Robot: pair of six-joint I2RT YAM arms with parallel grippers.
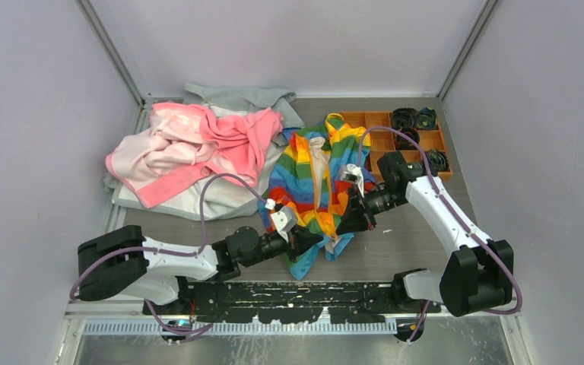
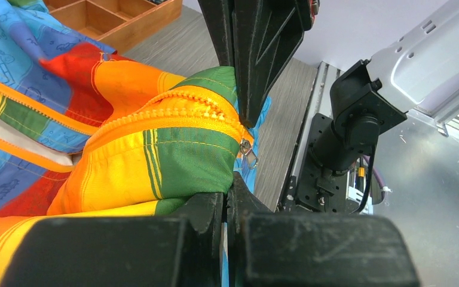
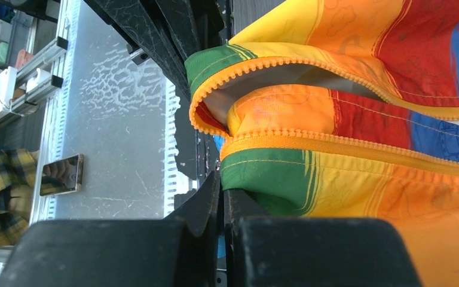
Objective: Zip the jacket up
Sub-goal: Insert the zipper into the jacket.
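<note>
The jacket (image 1: 312, 171), with rainbow stripes and a cream lining, lies open at mid table. Its lower end is bunched up between both grippers. My left gripper (image 1: 309, 242) is shut on the green and yellow hem (image 2: 179, 161), just below the orange zipper (image 2: 173, 113) and its silver pull (image 2: 249, 154). My right gripper (image 1: 348, 220) is shut on the hem's other side (image 3: 263, 173), under the orange zipper teeth (image 3: 275, 63), which stand apart here. The two grippers are almost touching; the right gripper's fingers (image 2: 257, 54) rise just behind the fold.
A pink garment (image 1: 190, 148) lies on a grey one (image 1: 236, 99) at the back left. A wooden compartment tray (image 1: 384, 122) holding dark rolled items (image 1: 414, 118) stands at the back right. A metal rail (image 1: 274, 325) runs along the near edge.
</note>
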